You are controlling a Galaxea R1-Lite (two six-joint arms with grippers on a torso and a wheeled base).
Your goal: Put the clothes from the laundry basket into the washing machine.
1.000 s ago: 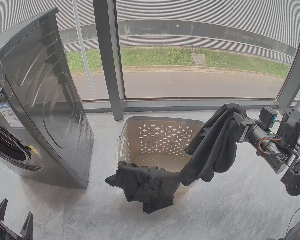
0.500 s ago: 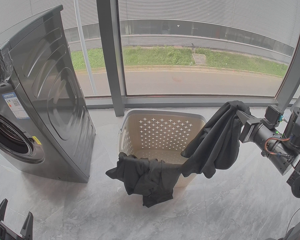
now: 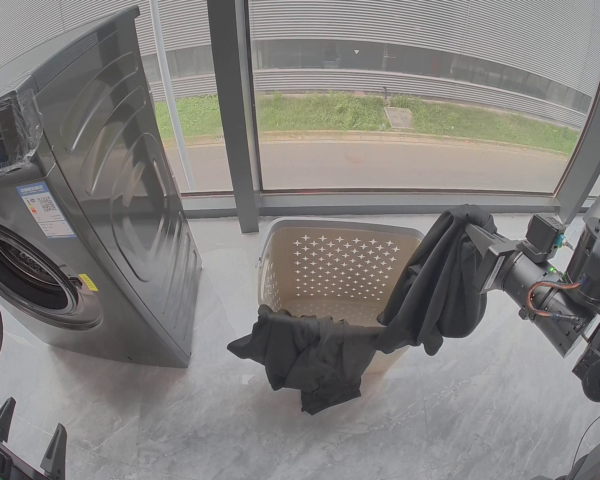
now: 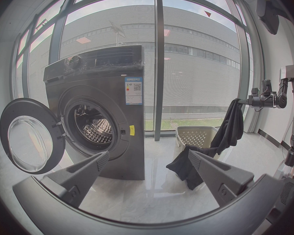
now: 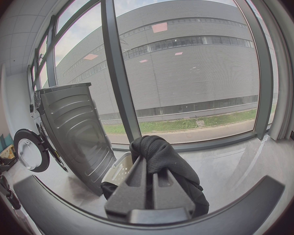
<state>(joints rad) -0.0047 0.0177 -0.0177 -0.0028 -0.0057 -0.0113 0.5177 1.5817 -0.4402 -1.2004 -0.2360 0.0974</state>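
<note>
Head camera looks down on the basket [image 3: 340, 225]. Left wrist camera faces the washer [image 4: 134, 141], well beyond the left hand [image 4: 147, 153] (basket too). Right wrist camera hugs the right hand [image 5: 151, 172] and cloth [image 5: 153, 147].

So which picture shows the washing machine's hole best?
Left wrist view: the hole faces the camera, door open. Head view catches it slanted; right wrist view shows the machine's side.

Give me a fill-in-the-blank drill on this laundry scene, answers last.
1. The right tool is shut on a ____ cloth garment.
2. The left tool is open and holds ____.
3. The round glass door of the grey metal washing machine stands ____.
4. The garment's lower end drapes over the ____ of the cream perforated plastic basket.
Answers: black; nothing; open; rim.
</note>
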